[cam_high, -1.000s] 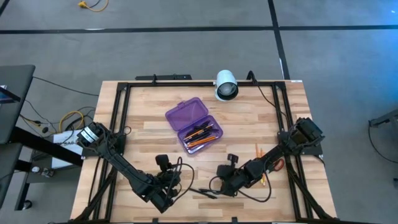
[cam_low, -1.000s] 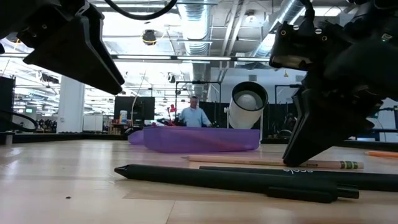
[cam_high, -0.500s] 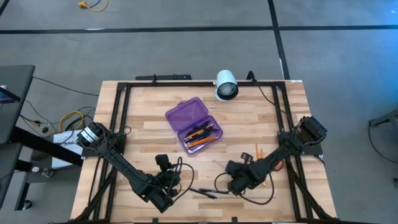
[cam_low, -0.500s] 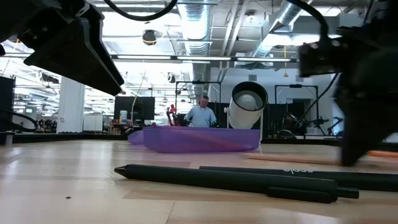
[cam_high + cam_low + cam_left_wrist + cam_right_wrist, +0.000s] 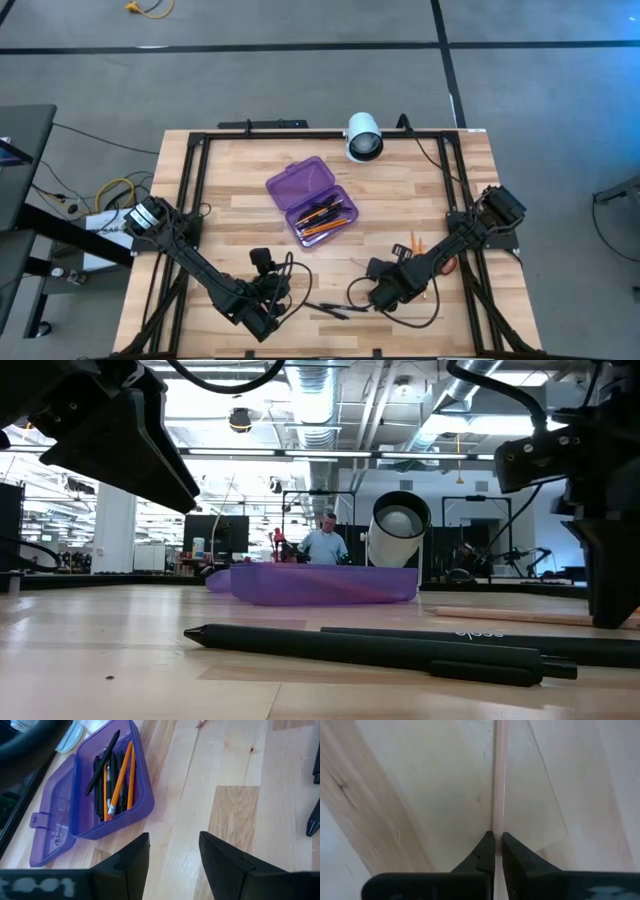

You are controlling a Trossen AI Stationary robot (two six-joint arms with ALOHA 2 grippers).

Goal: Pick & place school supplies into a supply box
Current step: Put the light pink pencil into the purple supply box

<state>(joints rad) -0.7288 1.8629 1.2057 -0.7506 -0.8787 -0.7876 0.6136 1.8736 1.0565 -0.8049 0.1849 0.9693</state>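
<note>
The supply box (image 5: pixel 312 200), a clear purple case with its lid open, lies mid-table and holds orange pencils and black pens (image 5: pixel 112 780). My right gripper (image 5: pixel 383 296) stands at the near right, pointing steeply down, shut on a pale wooden pencil (image 5: pixel 498 780). The same pencil (image 5: pixel 500 615) lies about level in the low view. Two black pens (image 5: pixel 380 645) lie flat on the table between the arms. My left gripper (image 5: pixel 172 855) hovers open at the near left (image 5: pixel 265 315) with nothing between its fingers. Scissors with orange-red handles (image 5: pixel 447 265) lie by the right arm. My right gripper pinches the pale pencil's shaft (image 5: pixel 498 822) between its two fingertips (image 5: pixel 485 851). The fingers come from above, pointing steeply down, and stand across the pencil. The pencil stays about level at table height; whether it is lifted clear I cannot tell.
A white cylindrical camera (image 5: pixel 364 138) stands at the far edge behind the box. Short orange pencils (image 5: pixel 413 243) lie near the right arm. A black frame rail (image 5: pixel 190 200) runs along the table's sides. A person (image 5: pixel 322 545) stands far off in the room.
My right gripper has moved a little toward the table's right edge and tipped to point more steeply down. The pale pencil has shifted toward the right with it. The black pens and my left gripper have stayed put.
</note>
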